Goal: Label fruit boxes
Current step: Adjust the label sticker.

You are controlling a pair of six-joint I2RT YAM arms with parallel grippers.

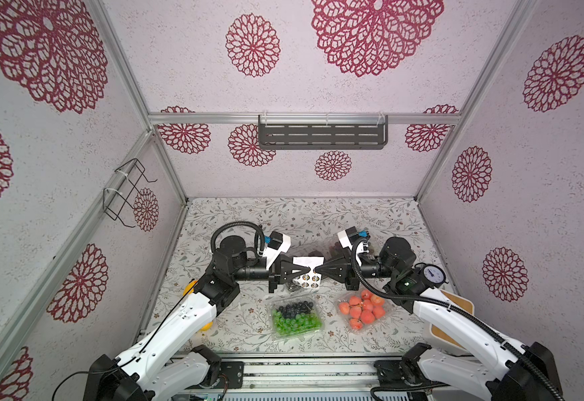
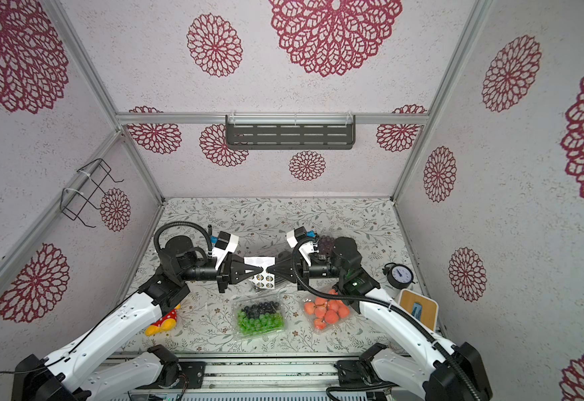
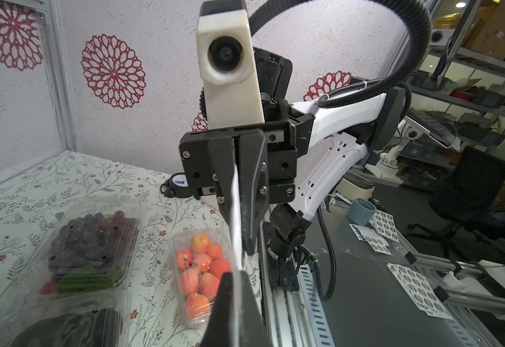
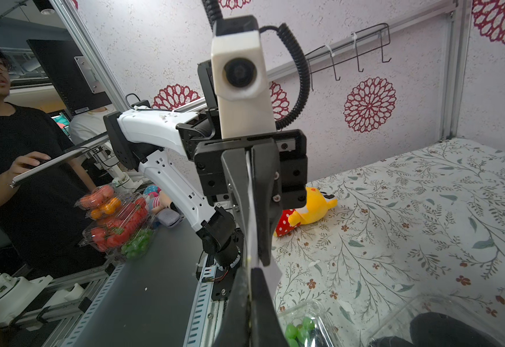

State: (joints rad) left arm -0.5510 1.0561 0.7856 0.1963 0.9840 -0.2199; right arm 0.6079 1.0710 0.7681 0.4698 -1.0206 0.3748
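Left gripper [image 1: 308, 269]: pinches sheet [image 1: 313, 261], 9 o'clock edge.
Right gripper [image 1: 315, 270]: pinches 3 o'clock edge.
Risk: you pull apart, sheet tears.

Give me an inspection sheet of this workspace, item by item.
Surface: floral-covered table, flat.
Job's things: green-and-blue fruit box and orange-red fruit box near the front edge; dark purple fruit box farther back; black fruit box only partly seen; sticker sheet held in the air.
Clutter: yellow plush toy, dial gauge.
Grippers: left gripper and right gripper both shut on the sticker sheet, tip to tip.
Cables: black corrugated hoses loop along both arms.
Surroundings: black shelf and wire rack on the walls; a person outside.
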